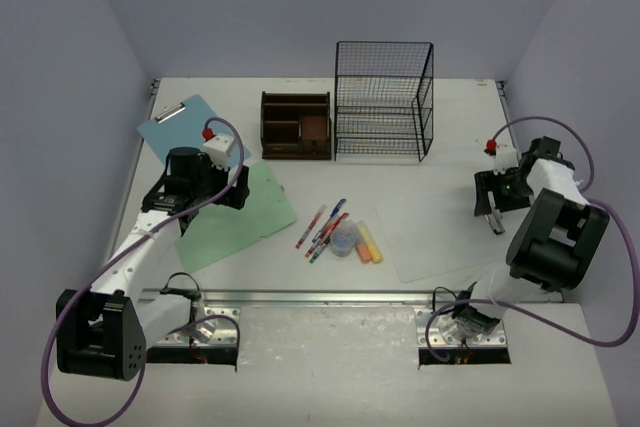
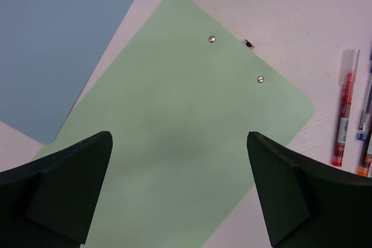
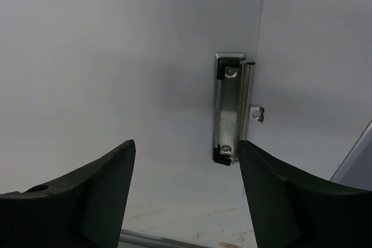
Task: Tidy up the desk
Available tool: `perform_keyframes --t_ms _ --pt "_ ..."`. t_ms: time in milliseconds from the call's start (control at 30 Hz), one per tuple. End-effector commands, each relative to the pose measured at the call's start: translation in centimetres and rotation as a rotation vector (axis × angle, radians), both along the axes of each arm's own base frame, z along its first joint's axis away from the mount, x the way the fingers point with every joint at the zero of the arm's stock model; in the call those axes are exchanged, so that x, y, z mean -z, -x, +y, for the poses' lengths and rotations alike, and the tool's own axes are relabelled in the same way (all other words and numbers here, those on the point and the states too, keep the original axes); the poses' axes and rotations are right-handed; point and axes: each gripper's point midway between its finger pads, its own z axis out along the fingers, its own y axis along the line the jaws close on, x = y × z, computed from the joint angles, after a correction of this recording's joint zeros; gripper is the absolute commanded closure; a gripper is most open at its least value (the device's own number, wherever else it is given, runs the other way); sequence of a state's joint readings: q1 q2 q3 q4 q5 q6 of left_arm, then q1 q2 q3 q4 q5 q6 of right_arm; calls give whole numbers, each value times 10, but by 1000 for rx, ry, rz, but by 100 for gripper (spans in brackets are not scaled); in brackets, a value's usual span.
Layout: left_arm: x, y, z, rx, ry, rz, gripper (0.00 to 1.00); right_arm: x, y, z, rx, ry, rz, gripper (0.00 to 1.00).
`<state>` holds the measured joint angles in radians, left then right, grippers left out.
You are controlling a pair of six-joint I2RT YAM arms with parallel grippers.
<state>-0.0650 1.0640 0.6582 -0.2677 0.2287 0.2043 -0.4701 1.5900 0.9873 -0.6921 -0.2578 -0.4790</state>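
The table [image 1: 330, 377] fills the top view, with the arm bases at its 6 o'clock edge. It is a fixed, rigid white slab, so organizing it means shifting what lies on it.

Taking the table's centre as the dial:
- A blue clipboard [image 2: 52, 39] lies at 10 o'clock.
- A green clipboard [image 2: 174, 114] lies at 9 o'clock, face down, showing 2 rivets.
- A wooden organizer [image 1: 296, 127] stands at 12 o'clock.
- A wire rack [image 1: 383, 102] stands at 1 o'clock.
- A clear clipboard [image 1: 430, 237] lies at 4 o'clock.
- Several pens [image 1: 325, 229] and 2 highlighters [image 1: 368, 243] cluster just below centre.

The left fingers [image 2: 70, 184] are spread as wide as they go and hold nothing, hanging above the green clipboard. The right fingers [image 3: 87, 196] stand well apart with nothing visibly between them. They straddle the line of the clear clipboard's metal clip [image 3: 228, 108], which sits close to the right-hand finger.

The boards are probably light, thin and stiff. Lying flat on a smooth top they give no edge to pinch, so the raised clip looks like the only sensible hold. A grip there could still let the board swing or slip. The green board hides its clip underneath, so it likely needs sliding to the table's rim first.

The pens are light, round and apt to roll, and are best pinched across the barrel at mid-length.
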Motion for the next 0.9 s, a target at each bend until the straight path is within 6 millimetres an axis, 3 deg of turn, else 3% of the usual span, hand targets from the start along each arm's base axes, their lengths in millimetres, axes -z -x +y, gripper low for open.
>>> perform_keyframes --t_ms 0,133,500,867 --pt "-15 -9 -4 11 8 -53 0 0 -10 -27 -16 44 -23 29" --pt "-15 -9 -3 12 4 -54 0 8 -10 -40 8 55 -10 32" --pt "-16 -8 1 -2 -14 -47 0 27 -7 -39 3 24 27 41" --pt "-15 -8 4 -16 -28 -32 0 47 -7 -46 -26 58 35 41"
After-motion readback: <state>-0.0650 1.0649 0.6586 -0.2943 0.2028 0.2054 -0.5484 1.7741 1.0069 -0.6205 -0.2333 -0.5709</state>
